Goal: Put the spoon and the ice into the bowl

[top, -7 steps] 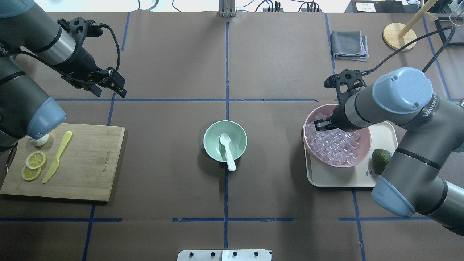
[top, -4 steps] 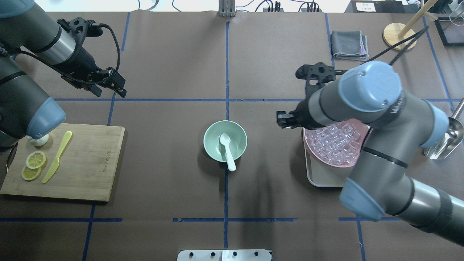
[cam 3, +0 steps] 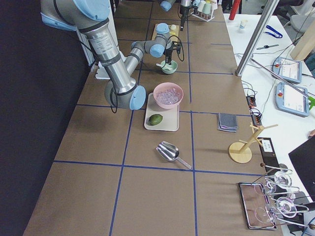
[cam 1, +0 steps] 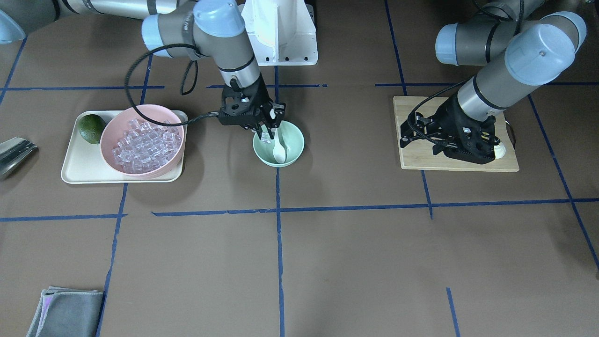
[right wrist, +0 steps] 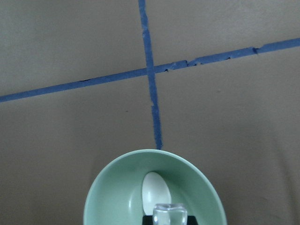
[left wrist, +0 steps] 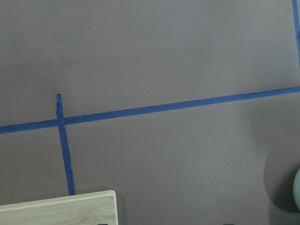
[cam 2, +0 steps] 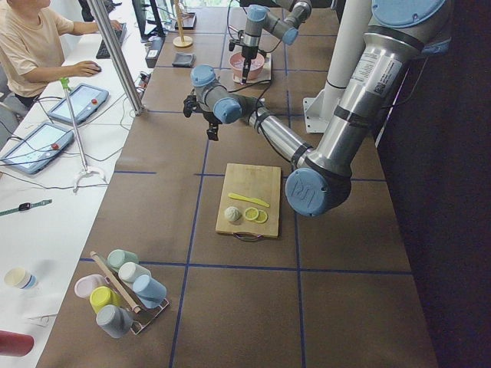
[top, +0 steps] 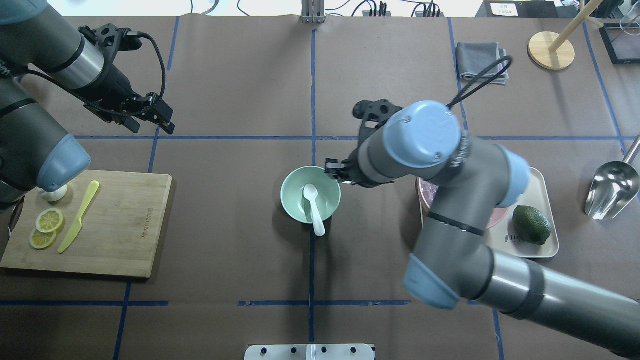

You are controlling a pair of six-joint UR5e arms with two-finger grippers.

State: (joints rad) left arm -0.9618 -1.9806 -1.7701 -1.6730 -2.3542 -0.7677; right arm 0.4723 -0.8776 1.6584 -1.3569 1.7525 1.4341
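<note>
Spoon (top: 314,207) already lies in bowl (top: 292,187); my right gripper (cam 1: 266,135) hovers above, jaws pinching one ice cube (right wrist: 170,212), unreleased.

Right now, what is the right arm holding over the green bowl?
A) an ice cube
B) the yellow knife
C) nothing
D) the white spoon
A: the right wrist view shows a clear ice cube pinched in the fingers above the bowl, with the spoon lying inside it.
</note>
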